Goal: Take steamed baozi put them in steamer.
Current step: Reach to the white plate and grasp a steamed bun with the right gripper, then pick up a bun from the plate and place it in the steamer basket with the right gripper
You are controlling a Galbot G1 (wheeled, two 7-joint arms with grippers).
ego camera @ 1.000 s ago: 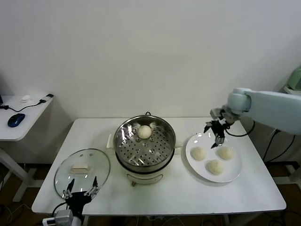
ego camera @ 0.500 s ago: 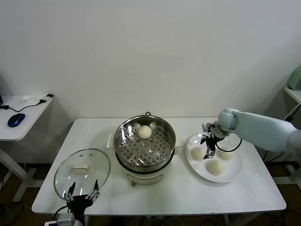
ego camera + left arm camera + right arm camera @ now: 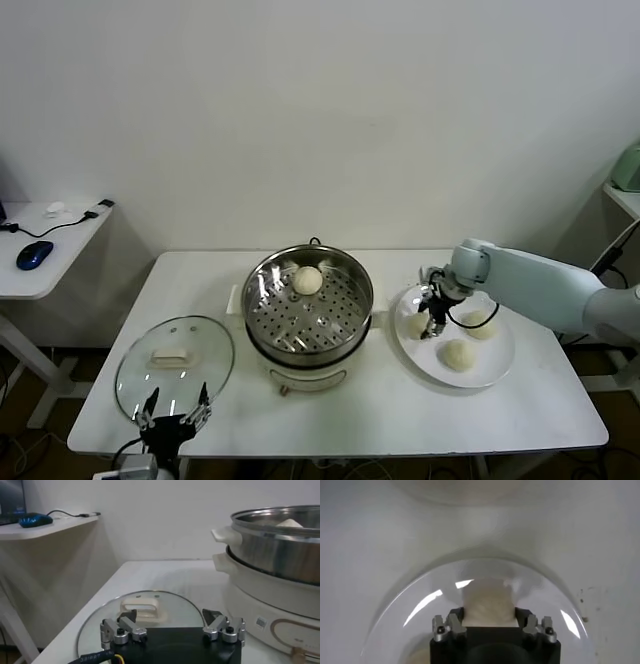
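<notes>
Right wrist view — the right claw (image 3: 490,625) is closing on a steamed baozi (image 3: 487,602) on the white plate (image 3: 420,605).

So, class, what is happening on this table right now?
The right gripper is down on the plate, its jaws closing around one baozi. Two more buns lie on the plate, and one bun already sits in the steamer. The left gripper waits open at the table's near edge by the glass lid.

R hand (image 3: 431,322) on plate (image 3: 490,372) baozi (image 3: 417,325), steamer (image 3: 308,300)
</notes>
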